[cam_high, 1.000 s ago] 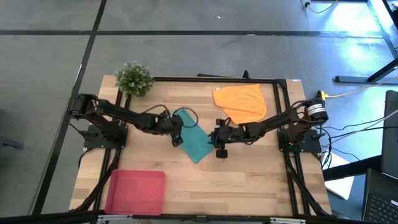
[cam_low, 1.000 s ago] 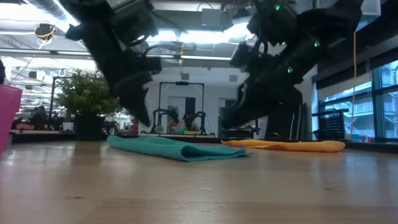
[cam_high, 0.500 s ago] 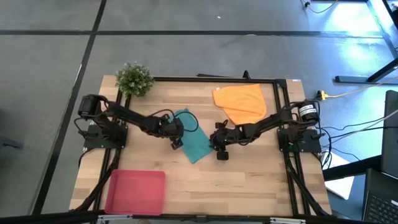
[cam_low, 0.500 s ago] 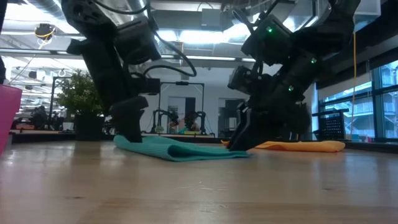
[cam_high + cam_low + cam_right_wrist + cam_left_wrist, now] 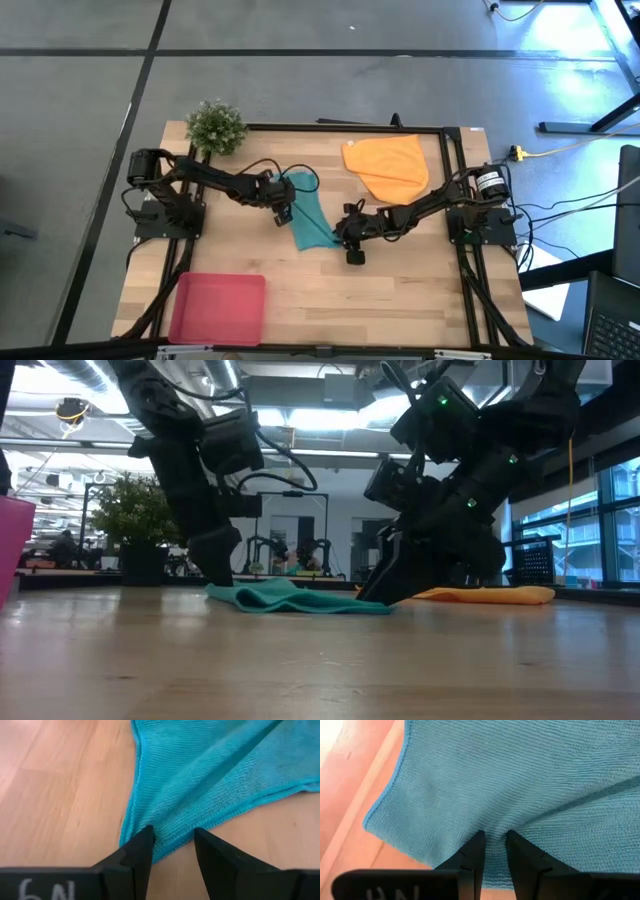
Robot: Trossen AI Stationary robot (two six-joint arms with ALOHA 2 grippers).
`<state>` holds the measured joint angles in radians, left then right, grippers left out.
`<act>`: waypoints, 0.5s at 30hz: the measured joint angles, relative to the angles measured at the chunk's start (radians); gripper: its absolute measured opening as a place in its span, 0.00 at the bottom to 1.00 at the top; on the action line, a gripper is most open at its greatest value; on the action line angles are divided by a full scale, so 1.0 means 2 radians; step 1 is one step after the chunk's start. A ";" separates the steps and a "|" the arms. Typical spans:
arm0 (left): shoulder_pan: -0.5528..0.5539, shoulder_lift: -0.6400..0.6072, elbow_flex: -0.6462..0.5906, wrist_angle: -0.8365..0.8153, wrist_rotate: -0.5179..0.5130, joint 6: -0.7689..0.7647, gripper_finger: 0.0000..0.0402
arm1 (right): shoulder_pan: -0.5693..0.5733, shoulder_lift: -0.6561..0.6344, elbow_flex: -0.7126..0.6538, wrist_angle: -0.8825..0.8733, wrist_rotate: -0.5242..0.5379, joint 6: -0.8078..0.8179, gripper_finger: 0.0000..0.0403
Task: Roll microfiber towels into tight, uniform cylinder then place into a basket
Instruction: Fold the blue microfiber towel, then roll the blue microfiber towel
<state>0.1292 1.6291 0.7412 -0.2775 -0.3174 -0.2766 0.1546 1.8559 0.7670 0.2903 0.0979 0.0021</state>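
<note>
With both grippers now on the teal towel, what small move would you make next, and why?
Probably draw the two grippers apart. The left gripper and right gripper each rest part open on an edge of the teal towel, which lies bunched and wrinkled on the table, too uneven to roll.

Teal towel (image 5: 311, 222) bunched mid-table, orange towel (image 5: 388, 166) flat behind, pink basket (image 5: 218, 308) front-left.

Towel (image 5: 310, 221) mid-table between arms; second towel (image 5: 388, 165) behind; basket (image 5: 218, 308) front-left.
</note>
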 joint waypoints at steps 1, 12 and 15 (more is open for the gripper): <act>-0.003 -0.005 0.001 -0.005 0.000 0.000 0.18 | 0.000 -0.002 0.000 -0.001 0.008 -0.007 0.37; -0.070 -0.059 0.024 -0.032 -0.004 0.019 0.18 | 0.000 -0.035 0.001 -0.006 0.068 -0.061 0.37; -0.094 -0.063 0.024 -0.037 -0.004 -0.015 0.18 | 0.001 -0.041 0.002 -0.003 0.071 -0.097 0.37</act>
<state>-0.0595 1.5026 0.7883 -0.3508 -0.3248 -0.3060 0.1563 1.7748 0.7700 0.2836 0.2405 -0.1920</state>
